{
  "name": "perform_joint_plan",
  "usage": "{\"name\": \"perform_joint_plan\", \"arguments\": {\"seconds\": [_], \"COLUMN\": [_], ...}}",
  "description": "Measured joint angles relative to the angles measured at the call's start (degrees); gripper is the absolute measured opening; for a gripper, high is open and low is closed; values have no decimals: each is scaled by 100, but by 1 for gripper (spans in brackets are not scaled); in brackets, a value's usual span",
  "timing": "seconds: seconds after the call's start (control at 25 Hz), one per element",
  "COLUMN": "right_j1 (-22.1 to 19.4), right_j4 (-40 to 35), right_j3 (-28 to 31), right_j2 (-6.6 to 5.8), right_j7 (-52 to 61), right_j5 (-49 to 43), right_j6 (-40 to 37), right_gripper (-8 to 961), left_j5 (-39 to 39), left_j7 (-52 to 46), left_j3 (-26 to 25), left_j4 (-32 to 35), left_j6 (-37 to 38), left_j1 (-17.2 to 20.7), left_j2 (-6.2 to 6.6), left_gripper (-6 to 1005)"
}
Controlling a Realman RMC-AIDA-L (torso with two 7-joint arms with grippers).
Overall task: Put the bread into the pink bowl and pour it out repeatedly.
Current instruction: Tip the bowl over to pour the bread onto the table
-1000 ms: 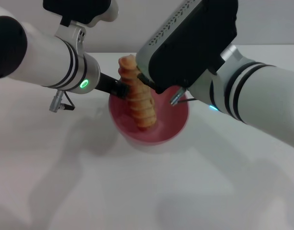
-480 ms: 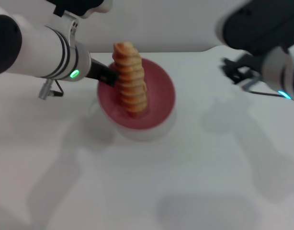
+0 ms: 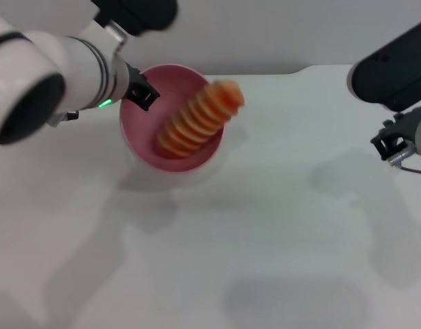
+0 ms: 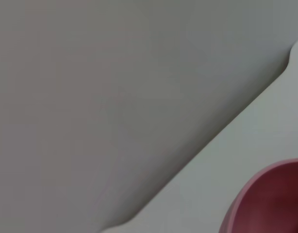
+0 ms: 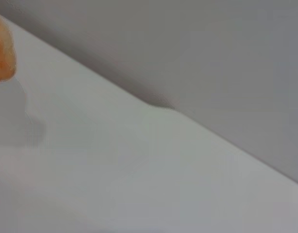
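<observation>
We see the bread [image 3: 200,118] lying slantwise in the pink bowl [image 3: 145,140]: its lower end sits deep inside, near the bowl's bottom, and its upper end sticks out over the rim on the right, far side. The orange and cream ridges run across it from end to end. In the right wrist view only a blurred orange tip of the bread [image 5: 2,48] shows at the edge.

The pink bowl appears lifted and tipped, its mouth turned up towards the head camera and to the right, with a soft shadow on the worktop [image 3: 251,226] below it. In the left wrist view a curved piece of the pink bowl [image 4: 270,204] fills one corner, with the pale worktop [image 4: 222,160] and the grey wall behind.

The left hand [image 3: 142,92] is at the bowl's left, far rim, where we see its dark fingers meet the pink edge; it holds the pink bowl there. A green light glows on the left arm just behind it.

The right hand [image 3: 392,147] is well apart from the bowl, at the right edge of the scene above the worktop. It is open fairly narrow, and its dark fingers, dark body and some cable show.
</observation>
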Motion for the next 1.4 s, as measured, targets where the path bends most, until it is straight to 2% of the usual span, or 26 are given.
{"name": "perform_joint_plan", "arguments": {"seconds": [0.2, 0.44, 0.64, 0.8, 0.96, 1.24, 1.4], "right_j1": [-79, -100, -104, -113, -114, -116, -14], "right_j4": [86, 161, 185, 186, 158, -400, -546], "right_j3": [17, 21, 0, -22, -16, 157, 238], "right_j2": [0, -3, -3, -3, -6, -31, -44], "right_j7": [52, 110, 139, 192, 191, -390, -658], "right_j5": [3, 3, 3, 3, 120, 1198, 1766], "right_j6": [-18, -9, 9, 26, 28, -176, -281], "right_gripper": [101, -1, -2, -1, -1, -2, -2], "left_j5": [1257, 2744, 3539, 3609, 3109, -130, -1107], "left_j7": [-309, -833, -1118, -1187, -1277, -737, -341], "left_j3": [810, 1446, 1865, 1892, 1561, -699, -1332], "left_j4": [201, 454, 488, 520, 694, 825, 810], "left_j6": [8, -54, -90, -122, -188, -829, -819], "left_j1": [165, 390, 496, 511, 473, 194, 309], "left_j2": [-22, -34, -37, -43, -39, 16, 16], "left_gripper": [44, 44, 44, 45, 45, 45, 45]}}
